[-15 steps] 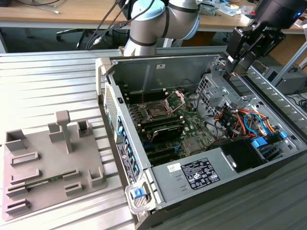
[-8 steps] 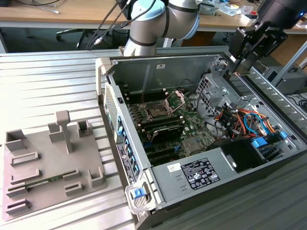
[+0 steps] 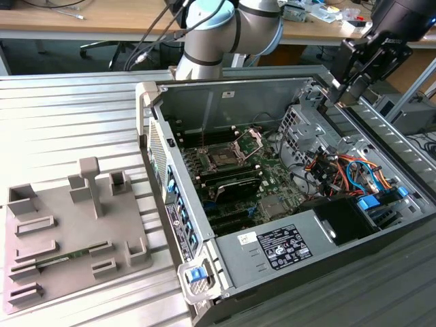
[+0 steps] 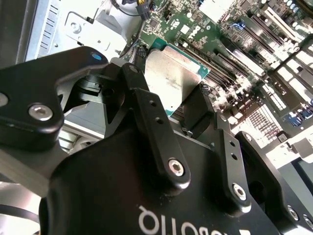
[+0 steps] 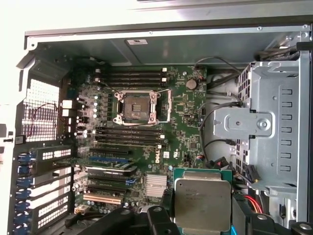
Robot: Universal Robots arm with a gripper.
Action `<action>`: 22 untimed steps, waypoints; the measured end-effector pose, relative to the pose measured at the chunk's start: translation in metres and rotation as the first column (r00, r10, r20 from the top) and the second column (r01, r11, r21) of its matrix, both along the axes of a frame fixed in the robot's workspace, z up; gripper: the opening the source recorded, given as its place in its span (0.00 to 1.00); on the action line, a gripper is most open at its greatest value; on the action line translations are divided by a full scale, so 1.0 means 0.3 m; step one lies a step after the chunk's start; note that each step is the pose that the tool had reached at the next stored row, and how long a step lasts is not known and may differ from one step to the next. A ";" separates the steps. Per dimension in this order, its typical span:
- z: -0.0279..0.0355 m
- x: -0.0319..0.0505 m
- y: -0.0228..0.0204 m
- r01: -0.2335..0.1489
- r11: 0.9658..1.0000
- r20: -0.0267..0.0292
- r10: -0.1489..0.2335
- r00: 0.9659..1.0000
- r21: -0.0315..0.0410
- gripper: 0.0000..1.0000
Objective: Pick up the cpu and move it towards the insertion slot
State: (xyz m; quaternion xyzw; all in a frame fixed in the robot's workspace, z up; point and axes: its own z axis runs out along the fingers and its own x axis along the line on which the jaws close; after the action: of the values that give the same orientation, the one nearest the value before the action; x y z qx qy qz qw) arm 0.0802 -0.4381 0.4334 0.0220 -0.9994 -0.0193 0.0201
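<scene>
Exterior view shows the open computer case (image 3: 300,204) filling the middle and right of the frame, lying on a ribbed metal table (image 3: 68,116). At lower left a grey fixture tray (image 3: 68,231) sits on the table, a thin green memory stick (image 3: 65,257) lying in one of its grooves. The robot arm (image 3: 225,30) enters at top centre, cut off by the upper edge. The gripper (image 3: 351,85) hangs at upper right, over the drive-cage side of the case; its dark body hides what it carries there.

Inside the case, the green motherboard (image 5: 142,142) takes up the centre of the first wrist view, with the metal drive cage (image 5: 274,127) at the right. The insertion slot (image 5: 139,106) lies in the upper middle of that frame, a dark square inside a shiny frame, its hinged bracket open; in the exterior view the insertion slot (image 3: 221,158) sits near the centre.

The cpu (image 5: 202,204) appears at the bottom of the first wrist view, silvery top facing the camera, its lower edge cut off. It is well apart from the slot. In the second wrist view the cpu (image 4: 173,78) stands between the two black fingers (image 4: 200,115), which are closed against its sides and grip it; the gripper body covers its lower part.
</scene>
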 end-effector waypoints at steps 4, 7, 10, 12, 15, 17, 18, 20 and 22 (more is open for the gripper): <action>0.000 0.019 0.000 0.000 1.000 0.000 0.000 1.000 0.000 0.55; -0.001 0.038 0.000 0.000 1.000 -0.001 0.000 1.000 0.000 0.55; -0.001 0.049 0.000 0.000 1.000 -0.001 0.000 1.000 0.000 0.55; -0.001 0.062 0.000 0.000 1.000 -0.001 0.000 1.000 0.000 0.55; -0.004 0.063 0.000 0.000 1.000 -0.001 0.000 1.000 0.000 0.55; -0.008 0.053 0.000 0.000 1.000 -0.001 0.000 1.000 0.000 0.55; -0.009 0.049 0.000 0.000 1.000 -0.001 0.000 1.000 0.000 0.55; -0.010 0.048 0.000 0.000 1.000 -0.001 0.000 1.000 0.000 0.55; -0.010 0.048 0.000 0.000 1.000 -0.001 0.000 1.000 0.000 0.55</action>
State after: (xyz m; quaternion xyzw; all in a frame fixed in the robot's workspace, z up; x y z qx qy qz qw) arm 0.0944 -0.4381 0.4303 0.0220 -0.9994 -0.0194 0.0207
